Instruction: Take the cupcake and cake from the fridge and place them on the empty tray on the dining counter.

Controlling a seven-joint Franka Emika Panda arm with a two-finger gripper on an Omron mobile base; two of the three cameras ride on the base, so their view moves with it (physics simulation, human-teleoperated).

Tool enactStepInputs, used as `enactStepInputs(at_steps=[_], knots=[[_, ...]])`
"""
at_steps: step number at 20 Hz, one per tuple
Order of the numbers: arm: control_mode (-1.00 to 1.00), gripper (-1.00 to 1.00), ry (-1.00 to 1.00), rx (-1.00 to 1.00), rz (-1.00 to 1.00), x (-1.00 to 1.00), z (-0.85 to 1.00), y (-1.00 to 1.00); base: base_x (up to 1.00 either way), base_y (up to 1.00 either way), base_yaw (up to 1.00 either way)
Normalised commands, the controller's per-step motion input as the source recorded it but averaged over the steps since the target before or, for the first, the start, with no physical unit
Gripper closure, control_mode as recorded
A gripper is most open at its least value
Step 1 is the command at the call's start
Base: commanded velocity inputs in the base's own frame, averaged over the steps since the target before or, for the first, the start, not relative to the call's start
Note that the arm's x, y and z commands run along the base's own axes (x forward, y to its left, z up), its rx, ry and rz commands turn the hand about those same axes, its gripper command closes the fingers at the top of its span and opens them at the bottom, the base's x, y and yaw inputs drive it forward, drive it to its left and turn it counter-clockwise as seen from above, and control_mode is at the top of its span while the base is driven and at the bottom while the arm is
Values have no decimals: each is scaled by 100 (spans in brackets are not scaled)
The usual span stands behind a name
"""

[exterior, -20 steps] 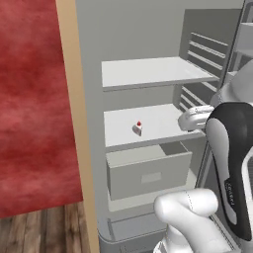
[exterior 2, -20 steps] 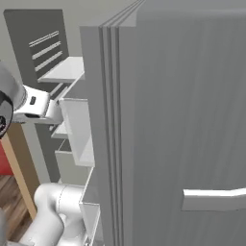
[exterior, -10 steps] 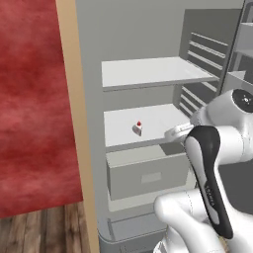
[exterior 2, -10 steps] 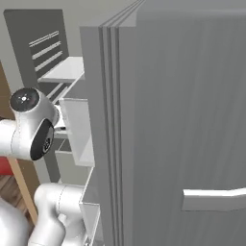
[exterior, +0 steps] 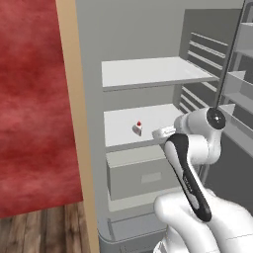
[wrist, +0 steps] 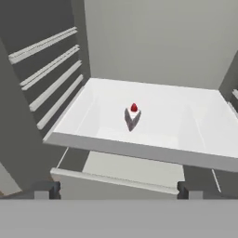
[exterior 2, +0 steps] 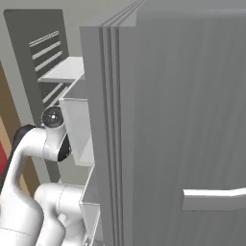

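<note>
Cake [wrist: 132, 116]: a small pale wedge with a red dot on top. You see it at the centre of the hand view, standing alone on the white middle shelf [wrist: 200, 135] of the fridge [exterior: 94, 123]. In the left base view it sits just right of centre.

Cupcake: you cannot pick it out on the shelves visible here.

Jaws: the gripper [wrist: 116, 189] stands wide open with nothing between the tips. The two dark fingertips [wrist: 46, 189] rise at the bottom left and bottom right of the hand view, outside the shelf's front lip and well short of the cake.

Handling, judged: expect the slice to be very light, soft and easily crushed. It is tall for its narrow footprint, so a nudge could tip it or slide it on the smooth shelf.

Where to hold, judged: take it low on the two flat flanks of the wedge, below the red top. Centre it between the jaws before you close, and close gently.

Risk, judged: the shelf lip lies between the jaws and the cake, so you need to clear it on the way in.
</note>
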Motion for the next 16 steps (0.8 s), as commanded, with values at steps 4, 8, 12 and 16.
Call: enactStepInputs(at_steps=[4,8,12,16], knots=[[-100,-100,9,1,0,74,-1,0,0,0,0],[-100,-100,6,0,-1,63,-13,1,0,0,0],[-100,-100,3,0,0,46,-19,0,0,0,0],[-100,-100,0,0,0,24,-26,3,0,0,0]])
